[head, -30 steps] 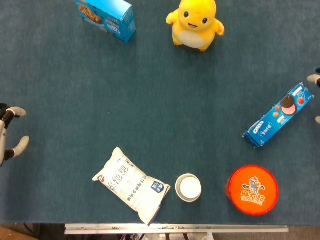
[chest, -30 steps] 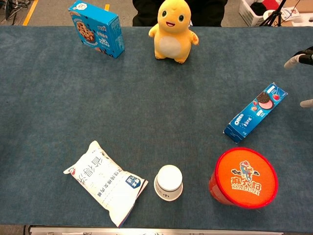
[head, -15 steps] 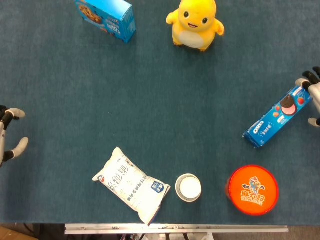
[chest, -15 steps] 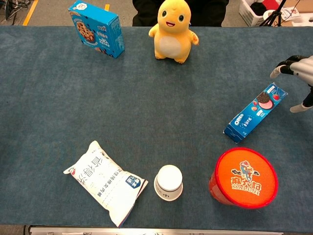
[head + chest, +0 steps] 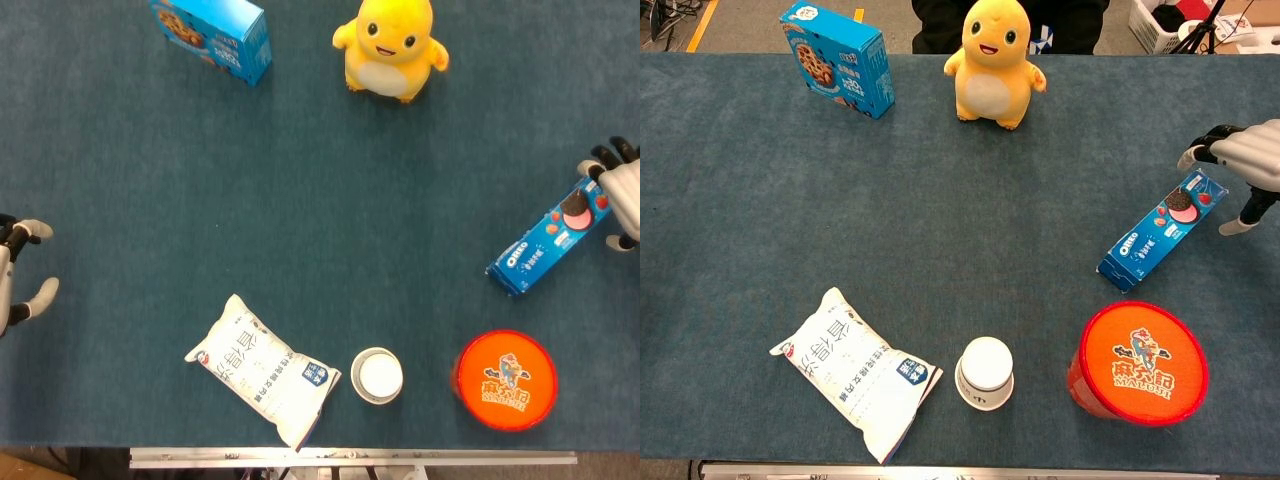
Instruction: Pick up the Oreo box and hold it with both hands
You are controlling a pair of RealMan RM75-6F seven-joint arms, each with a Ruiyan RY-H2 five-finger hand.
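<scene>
- Firstly, Oreo box [image 5: 558,232]: long, narrow blue carton, lying flat and slantwise on the bench [image 5: 320,200] near its right edge, printed face up. Judged light and fairly stiff along its length; thin card walls likely to dent under a hard squeeze; glossy print probably a little slippery.
- Hold advised: across the narrow width, on the two long side faces, near the upper end for the first lift; the opposite end left free for the second hand.
- Right hand [image 5: 1238,160]: at the box's upper end, fingers apart and arched to either side of it, nothing held. Whether any fingertip touches the carton cannot be told.
- Left hand [image 5: 14,272]: at the bench's left edge, well apart from the box, fingers spread, holding nothing.
- Orange round tub [image 5: 506,380]: lid up, just below the box's lower end; a possible obstacle if the carton slides.
- White cup [image 5: 377,375]: beside the tub, toward centre.
- White snack bag [image 5: 262,368]: flat, lower centre-left.
- Yellow plush toy [image 5: 391,48]: upright, far edge.
- Blue cookie box [image 5: 211,34]: far left corner.
</scene>
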